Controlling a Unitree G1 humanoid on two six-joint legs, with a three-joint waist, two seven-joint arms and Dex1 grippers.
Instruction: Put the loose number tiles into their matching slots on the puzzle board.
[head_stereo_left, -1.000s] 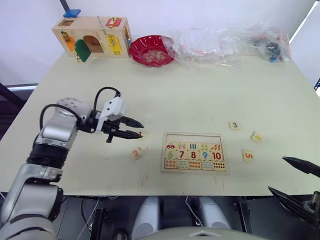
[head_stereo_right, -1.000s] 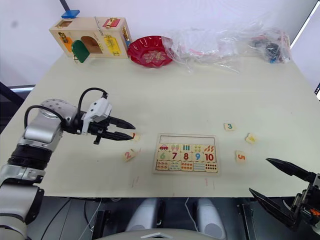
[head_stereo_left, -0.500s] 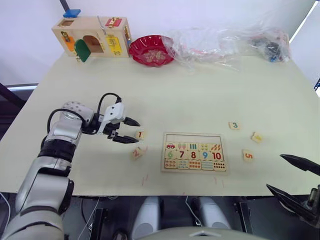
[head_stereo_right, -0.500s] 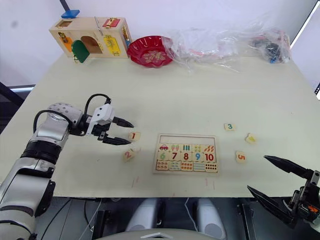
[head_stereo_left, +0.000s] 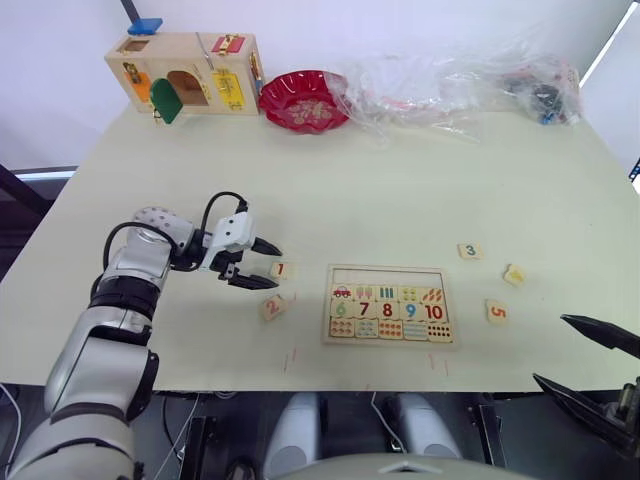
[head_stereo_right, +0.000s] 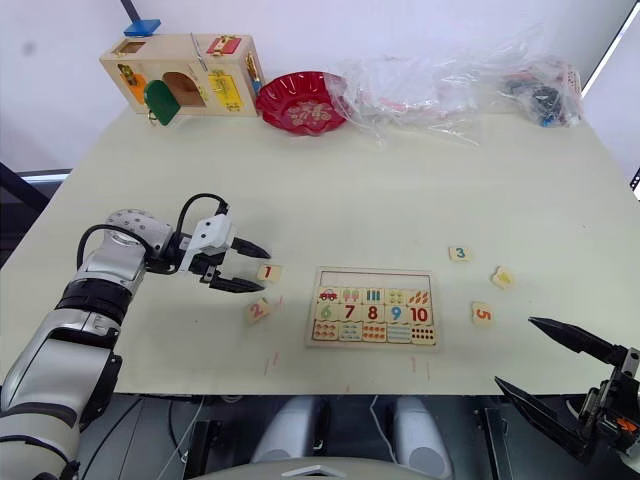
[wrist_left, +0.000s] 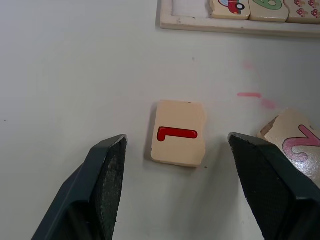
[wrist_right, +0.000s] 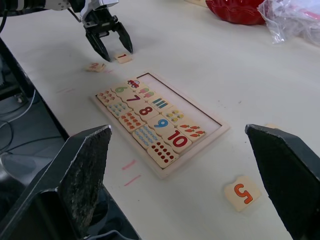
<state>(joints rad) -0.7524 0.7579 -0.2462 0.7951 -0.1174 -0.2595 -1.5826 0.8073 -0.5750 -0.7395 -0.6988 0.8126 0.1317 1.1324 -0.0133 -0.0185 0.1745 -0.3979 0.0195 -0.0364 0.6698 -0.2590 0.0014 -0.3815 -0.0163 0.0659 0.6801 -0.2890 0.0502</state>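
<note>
cream table against a white wall; latch box, red bowl and plastic bags along the far edge. left gripper open, fingers apart beside tile 1. puzzle board near the front edge. right gripper open, empty.

Tile layout relative to my puzzle board

Tiles 1 and 2 lie left of it, 1 just beyond my left gripper; tiles 3, 4 and 5 lie right, near my right gripper.
</note>
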